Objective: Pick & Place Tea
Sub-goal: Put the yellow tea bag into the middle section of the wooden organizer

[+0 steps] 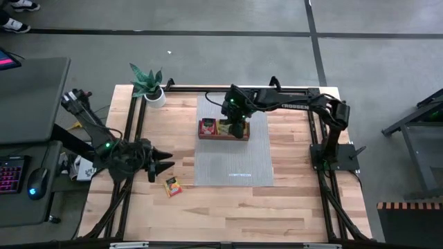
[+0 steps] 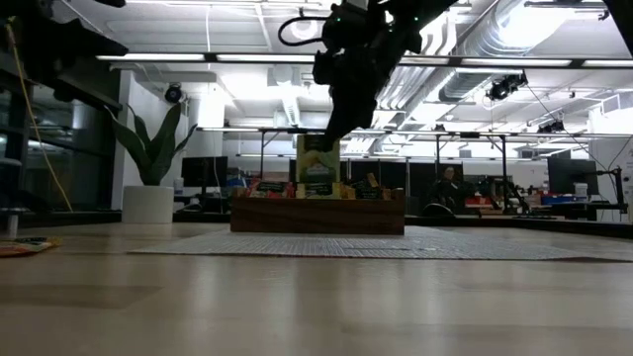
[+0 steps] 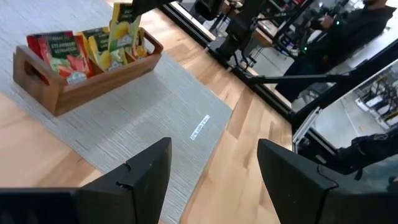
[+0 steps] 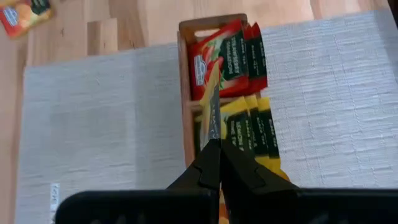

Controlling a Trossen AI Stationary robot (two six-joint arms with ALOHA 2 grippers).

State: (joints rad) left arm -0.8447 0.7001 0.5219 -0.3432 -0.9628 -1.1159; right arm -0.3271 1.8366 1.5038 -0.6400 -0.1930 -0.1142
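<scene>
Right now the right gripper [image 4: 214,149] is clenched on one yellow tea packet [image 3: 122,28], pinching its top edge and holding it upright over the middle part of the wooden tray [image 1: 223,135]. The tray sits on a grey mat [image 1: 232,162] on the desk [image 1: 277,207]. Red packets [image 4: 227,59] stand in one end of the tray and more yellow packets [image 4: 252,130] stand in the middle part.

The grip looks thin, just on the edge of the packet. I think it could slip out and fall flat on top of the others, or land in with the red ones. If the gripper goes down too fast, the packet may bend or push the standing packets over. The gripper could also bump the tray wall and shove the tray along the mat.

The left gripper [image 1: 163,164] moves high over the desk, well apart from the tray, with its fingers [image 3: 146,171] spread and nothing between them. One loose packet [image 1: 172,187] lies flat on the bare wood near it. A flat packet is hard to grab, so the fingers may just push it around
</scene>
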